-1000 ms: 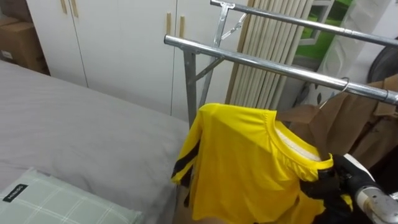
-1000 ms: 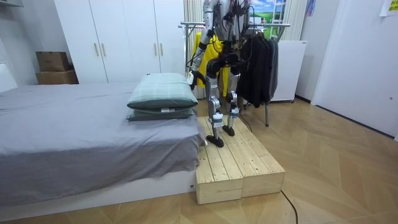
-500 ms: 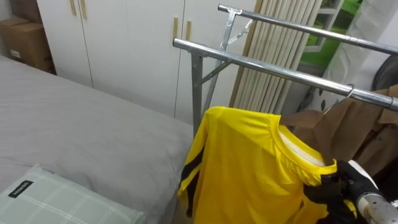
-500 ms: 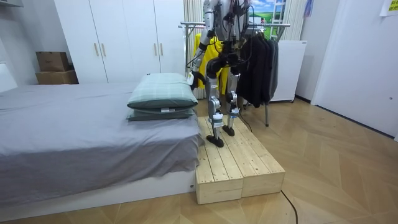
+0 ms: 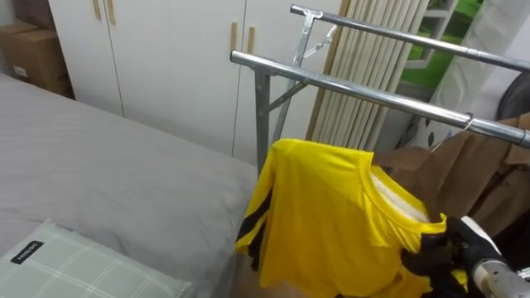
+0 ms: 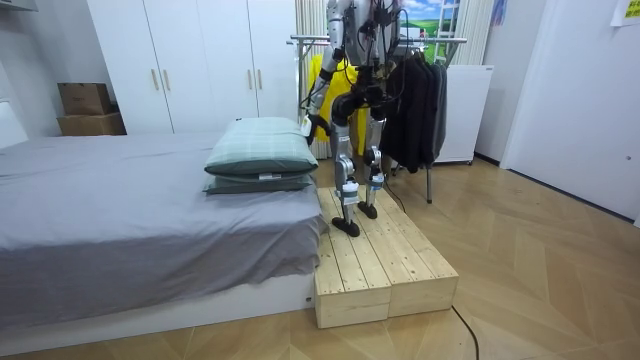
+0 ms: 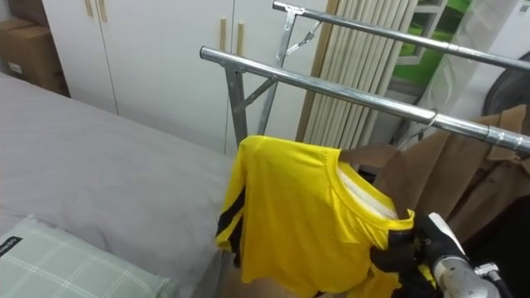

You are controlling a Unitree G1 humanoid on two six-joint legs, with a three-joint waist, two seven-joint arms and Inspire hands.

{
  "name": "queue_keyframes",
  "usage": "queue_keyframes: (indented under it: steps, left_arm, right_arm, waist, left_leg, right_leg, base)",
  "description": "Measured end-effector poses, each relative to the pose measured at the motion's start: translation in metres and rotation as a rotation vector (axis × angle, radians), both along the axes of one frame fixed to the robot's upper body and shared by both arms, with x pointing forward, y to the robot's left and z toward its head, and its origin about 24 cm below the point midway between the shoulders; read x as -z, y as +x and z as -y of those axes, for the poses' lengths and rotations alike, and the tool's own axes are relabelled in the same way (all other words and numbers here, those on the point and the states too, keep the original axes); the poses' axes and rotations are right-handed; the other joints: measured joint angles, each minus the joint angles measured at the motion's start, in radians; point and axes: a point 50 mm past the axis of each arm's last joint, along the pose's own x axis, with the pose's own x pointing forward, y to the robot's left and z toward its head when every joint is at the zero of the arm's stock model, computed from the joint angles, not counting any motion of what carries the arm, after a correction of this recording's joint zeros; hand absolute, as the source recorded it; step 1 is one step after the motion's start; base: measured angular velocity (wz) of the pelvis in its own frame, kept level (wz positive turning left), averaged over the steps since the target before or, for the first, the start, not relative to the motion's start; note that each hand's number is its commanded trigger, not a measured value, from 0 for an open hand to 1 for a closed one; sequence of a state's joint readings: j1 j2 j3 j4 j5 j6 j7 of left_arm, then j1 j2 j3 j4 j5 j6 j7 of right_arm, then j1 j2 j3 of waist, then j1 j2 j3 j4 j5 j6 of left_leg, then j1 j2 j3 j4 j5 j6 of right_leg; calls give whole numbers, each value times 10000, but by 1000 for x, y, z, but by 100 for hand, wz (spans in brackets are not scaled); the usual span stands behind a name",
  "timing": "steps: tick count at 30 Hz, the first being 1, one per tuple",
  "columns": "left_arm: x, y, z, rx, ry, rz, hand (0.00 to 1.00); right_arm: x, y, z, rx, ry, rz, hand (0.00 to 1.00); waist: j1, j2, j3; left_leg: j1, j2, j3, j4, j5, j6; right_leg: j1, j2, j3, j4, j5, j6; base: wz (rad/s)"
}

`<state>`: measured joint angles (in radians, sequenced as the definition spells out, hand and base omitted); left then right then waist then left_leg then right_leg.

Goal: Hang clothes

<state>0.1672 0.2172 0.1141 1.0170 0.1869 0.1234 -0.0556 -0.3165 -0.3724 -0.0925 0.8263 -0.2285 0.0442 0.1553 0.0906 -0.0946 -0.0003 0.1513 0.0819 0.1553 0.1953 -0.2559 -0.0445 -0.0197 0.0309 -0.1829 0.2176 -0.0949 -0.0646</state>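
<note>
Left eye view: right hand [image 5: 441,248] grips yellow shirt [image 5: 327,215].

Shows black fingers on right hand [image 5: 437,251], white shell over its back, bare silver cylinder at wrist. Has silver-grey metal shins under black thigh housings, dark feet. Carries tangle of dark cables across torso. Ends left arm in dark left hand [image 6: 318,122].

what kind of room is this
Most likely a bedroom: a bed with a grey cover and stacked pillows, white wardrobe doors along the wall, and a metal clothes rack where the right hand holds a yellow shirt.
</note>
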Motion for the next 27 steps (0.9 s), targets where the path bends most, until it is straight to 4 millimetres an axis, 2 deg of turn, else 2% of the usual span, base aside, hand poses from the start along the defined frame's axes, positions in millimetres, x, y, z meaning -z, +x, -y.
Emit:
queue_keyframes:
  steps: [4,8,27]
  left_arm:
    - [0,0,0,-4,-4,-3,0]
    - [1,-1,1,-27,-41,-56,0]
    - [1,-2,1,-36,-43,-87,0]
  right_arm:
    - [0,1,-2,5,119,44,0]
    - [1,0,-2,72,173,62,0]
    - [1,0,-3,192,465,140,0]
  waist:
    - [10,9,-9]
    - [14,53,-54]
    - [-4,62,-33]
  left_leg:
    - [1,5,-10,-37,1,0]
    - [25,8,-13,-47,7,1]
    - [68,7,-7,-92,6,1]
  right_leg:
    - [5,14,-1,-39,-1,1]
    - [53,27,4,-123,17,17]
    - [85,41,36,-148,3,32]
  base:
    - [0]
    - [0]
    - [0]
